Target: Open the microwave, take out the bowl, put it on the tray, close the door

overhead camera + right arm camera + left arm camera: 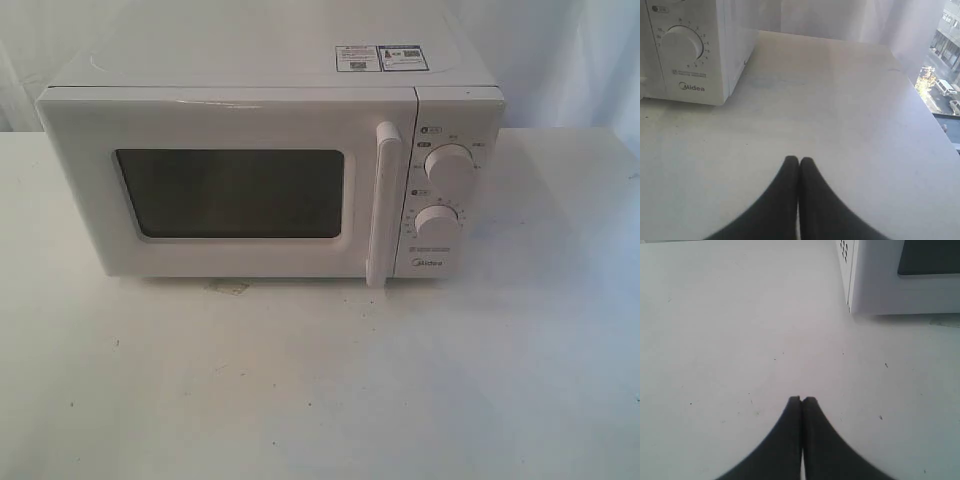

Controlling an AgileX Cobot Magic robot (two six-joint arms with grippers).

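- Opening the door [228, 188] was the step in hand, unstarted; it sat shut on the microwave [270, 60].
- Left gripper [801, 400] and right gripper [799, 160] were both pressed together, empty, over the table [320, 400].
- Next move likely called for spreading one gripper and hooking the handle [383, 205], at 3 o'clock on the door.
- Count: one microwave, one handle, two dials [447, 162]; bowl unseen.

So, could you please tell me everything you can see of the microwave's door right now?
The glossy white, plastic-looking door is shut, upright and flush with the front of the white boxy microwave. It holds a dark rectangular window, too dark to see through, and a tall vertical white bar handle along the edge beside the dial panel. Nothing touches it.
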